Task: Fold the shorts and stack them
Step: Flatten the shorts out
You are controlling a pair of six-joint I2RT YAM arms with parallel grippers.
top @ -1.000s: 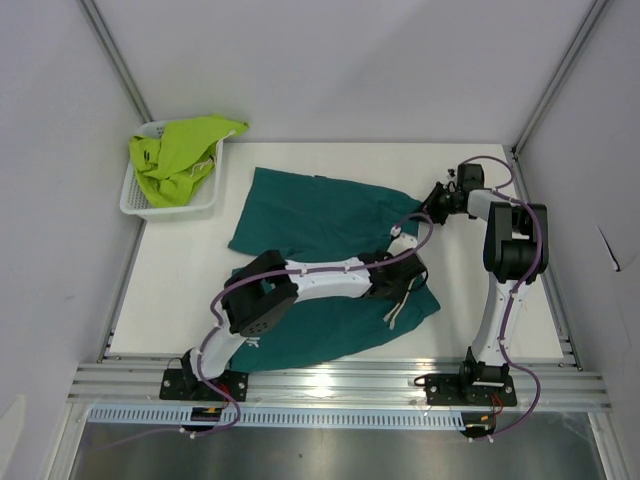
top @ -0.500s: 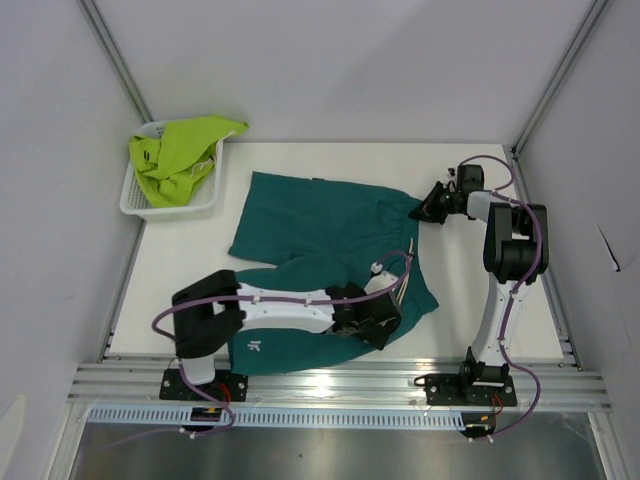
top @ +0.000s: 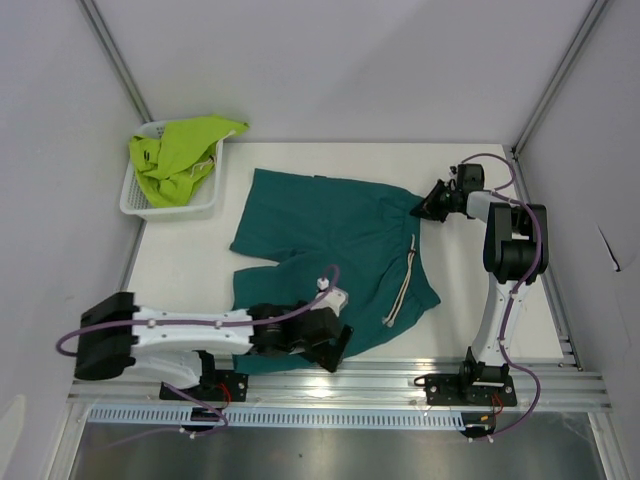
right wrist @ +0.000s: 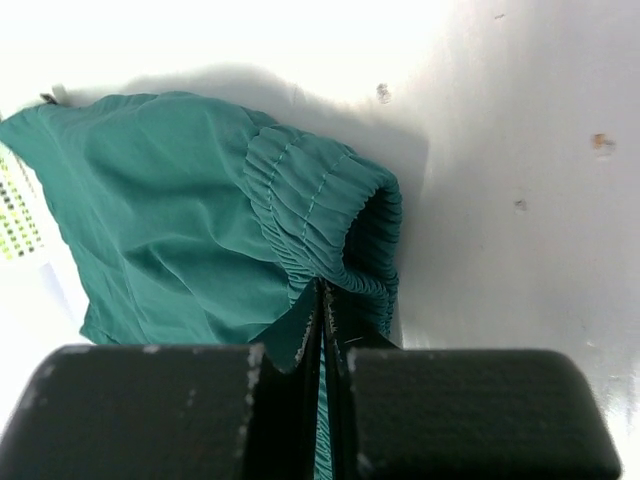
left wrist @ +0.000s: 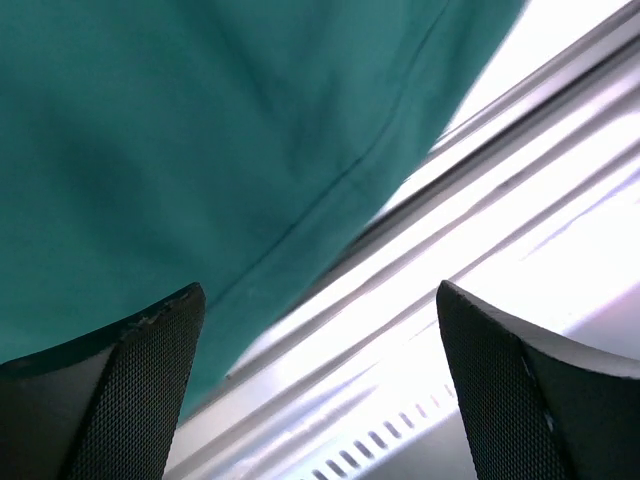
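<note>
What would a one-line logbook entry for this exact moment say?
left gripper: open, empty, above near hem of teal shorts | right gripper: shut on their waistband | lime shorts: in basket | stack: not started

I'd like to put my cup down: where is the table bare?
Bare table: the far strip behind the teal shorts, between basket and right gripper; the left strip, near side of the basket; the near right corner by the right arm. Crowded: the middle, under those shorts, and the near edge, where the left arm lies.

The left gripper [top: 335,350] has withdrawn from frame centre to lower centre, uncovering the teal shorts [top: 330,225] and their pale drawstring [top: 403,288].
</note>
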